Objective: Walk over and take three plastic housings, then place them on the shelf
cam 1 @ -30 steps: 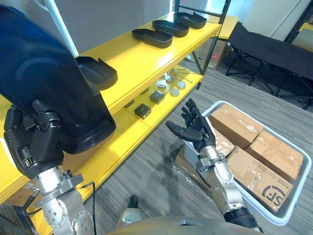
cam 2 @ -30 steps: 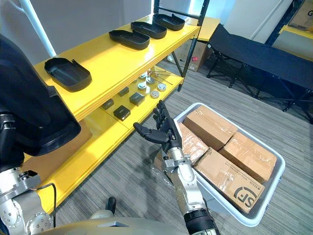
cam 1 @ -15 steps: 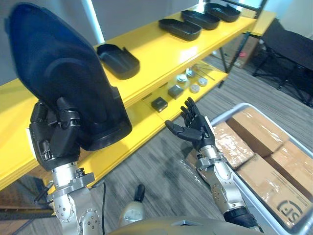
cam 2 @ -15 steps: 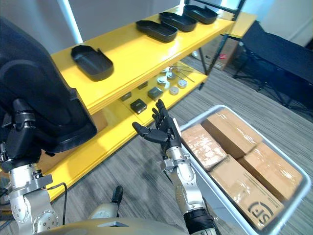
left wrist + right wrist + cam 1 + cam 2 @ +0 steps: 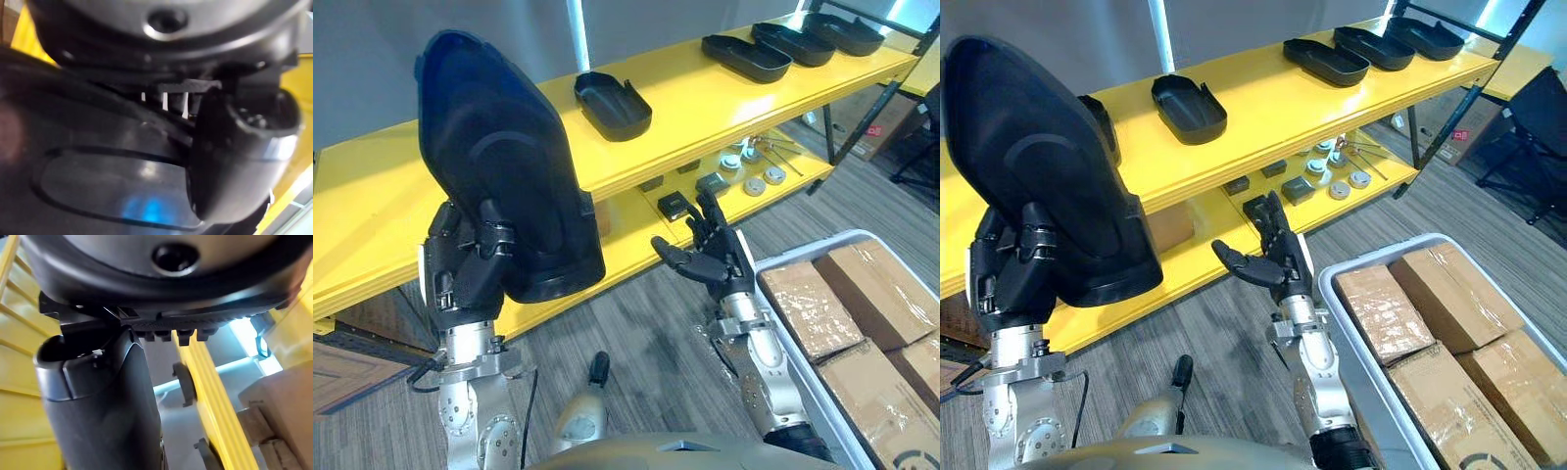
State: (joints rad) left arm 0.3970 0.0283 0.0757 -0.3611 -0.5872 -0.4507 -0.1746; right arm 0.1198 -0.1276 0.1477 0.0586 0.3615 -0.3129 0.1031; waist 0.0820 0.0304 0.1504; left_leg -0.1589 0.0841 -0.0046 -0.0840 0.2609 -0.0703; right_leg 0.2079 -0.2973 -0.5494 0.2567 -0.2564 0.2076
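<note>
Left eye view: a large black plastic housing (image 5: 504, 186) stands upright in the left hand (image 5: 460, 284), whose fingers curl round its lower end, in front of the yellow shelf (image 5: 700, 98). On the top board lie a lone housing (image 5: 613, 104) mid-board and a row of three housings (image 5: 793, 42) toward the far right end. The right hand (image 5: 717, 262), fingers spread and empty, hovers off the lower board's front edge, beside a grey bin (image 5: 813, 392) of cardboard boxes (image 5: 813, 308).

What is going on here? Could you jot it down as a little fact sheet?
Left hand: shut on a black plastic housing, held upright in front of the shelf
Right hand: open, holding nothing, above the floor
Top shelf: yellow, with other housings lying on it
Lower shelf: small parts
To the robot's right: grey bin of cardboard boxes
</note>
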